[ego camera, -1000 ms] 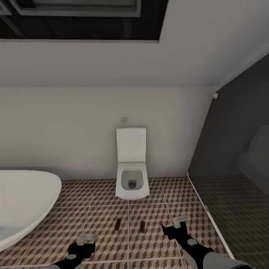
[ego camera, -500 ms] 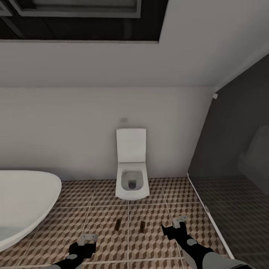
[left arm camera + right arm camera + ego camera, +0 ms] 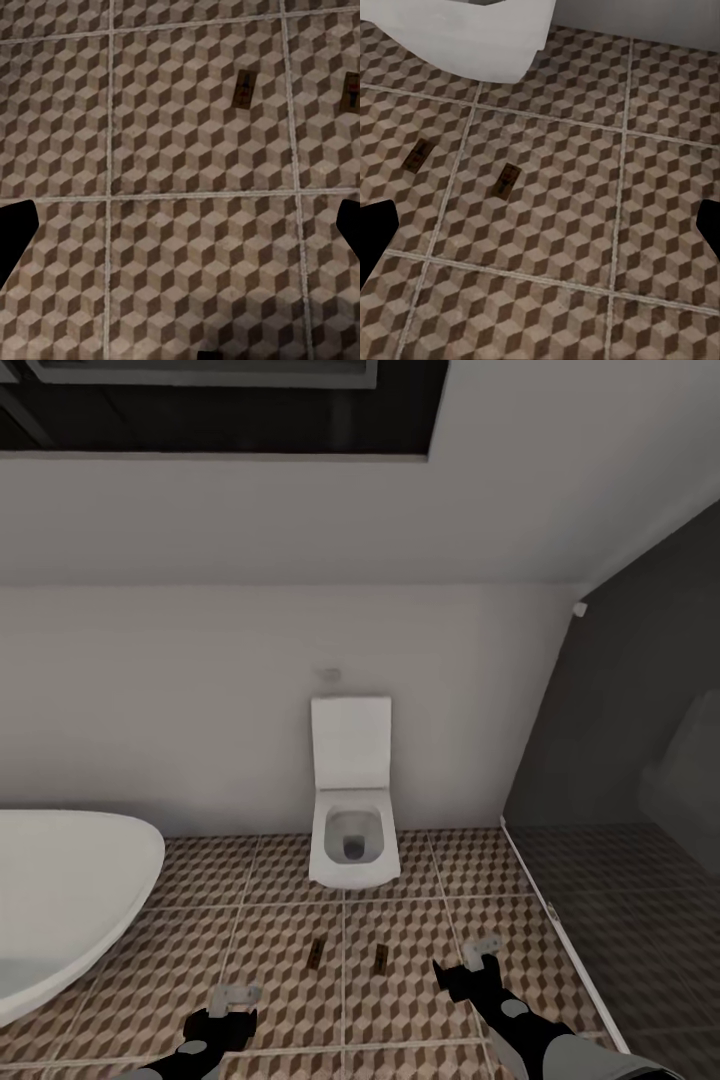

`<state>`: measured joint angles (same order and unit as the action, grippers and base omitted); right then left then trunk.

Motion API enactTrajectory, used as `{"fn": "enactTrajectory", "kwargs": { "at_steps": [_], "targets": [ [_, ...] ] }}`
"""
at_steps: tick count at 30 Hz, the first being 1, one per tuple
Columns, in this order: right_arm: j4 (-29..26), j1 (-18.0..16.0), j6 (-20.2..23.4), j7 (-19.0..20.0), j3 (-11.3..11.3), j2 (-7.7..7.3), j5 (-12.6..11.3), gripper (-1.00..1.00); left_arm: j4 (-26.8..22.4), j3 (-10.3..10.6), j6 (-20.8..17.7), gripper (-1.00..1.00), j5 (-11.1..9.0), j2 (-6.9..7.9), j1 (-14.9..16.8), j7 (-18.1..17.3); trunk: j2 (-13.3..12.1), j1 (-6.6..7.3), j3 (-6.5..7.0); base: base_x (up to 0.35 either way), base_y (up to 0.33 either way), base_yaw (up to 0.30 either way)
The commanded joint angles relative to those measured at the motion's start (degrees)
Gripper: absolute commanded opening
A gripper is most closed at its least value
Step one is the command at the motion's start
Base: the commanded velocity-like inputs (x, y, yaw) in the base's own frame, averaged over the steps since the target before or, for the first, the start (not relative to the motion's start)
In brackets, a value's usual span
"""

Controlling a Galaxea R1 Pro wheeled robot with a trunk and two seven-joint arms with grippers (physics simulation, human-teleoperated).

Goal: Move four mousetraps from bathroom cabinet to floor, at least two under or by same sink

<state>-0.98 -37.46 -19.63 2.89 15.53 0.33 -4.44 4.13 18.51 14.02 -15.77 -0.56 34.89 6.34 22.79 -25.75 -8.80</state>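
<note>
Two mousetraps lie side by side on the bathroom floor in front of a toilet, one to the left of the other. Both lie flat and apart from each other. The left wrist view shows them, and so does the right wrist view. My left gripper hovers open over bare tiles, short of the traps. My right gripper is open too, to the right of them. Neither holds anything. The cabinet and the bathroom sink are out of view.
A white wall-hung toilet stands straight ahead against the wall. A rounded white bathtub fills the left side. A dark glass shower partition with a white floor strip closes off the right. Open tiles lie between the tub and the partition.
The whole picture has shifted slightly upward, so the camera has tilted a little. The traps and both grippers stay where they were.
</note>
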Motion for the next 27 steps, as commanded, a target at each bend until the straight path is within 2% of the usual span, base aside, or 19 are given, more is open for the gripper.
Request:
{"fn": "enactTrajectory", "kwargs": {
  "at_steps": [1,15,18,24,27],
  "targets": [
    [0.10,-0.07,-0.23,0.27,0.20,-0.01,-0.48,1.00,0.26,0.49,0.40,1.00,-0.40,-0.05,0.11,0.08,0.13,-0.03,-0.21,0.000,0.000,0.000],
    [0.10,-0.07,-0.38,0.27,0.20,-0.16,-0.44,1.00,0.26,0.47,0.40,1.00,-0.44,0.01,0.11,0.25,0.13,-0.03,-1.21,0.000,0.000,0.000],
    [0.10,-0.07,-0.40,0.27,0.18,-0.81,-0.41,1.00,0.28,0.45,0.35,1.00,-0.47,0.48,0.10,0.29,0.13,-0.03,-1.25,0.000,0.000,0.000],
    [0.17,0.34,-0.36,0.27,0.20,-3.50,-0.46,1.00,0.42,0.41,0.09,1.00,-0.52,3.10,-0.42,0.25,0.13,-0.03,-1.26,0.000,0.000,0.000],
    [0.12,2.14,-0.40,0.27,0.14,-4.67,-0.48,1.00,0.43,0.40,0.06,1.00,-0.55,4.49,-1.86,0.14,0.13,-0.03,-1.26,0.000,0.000,0.000]
  ]
}}
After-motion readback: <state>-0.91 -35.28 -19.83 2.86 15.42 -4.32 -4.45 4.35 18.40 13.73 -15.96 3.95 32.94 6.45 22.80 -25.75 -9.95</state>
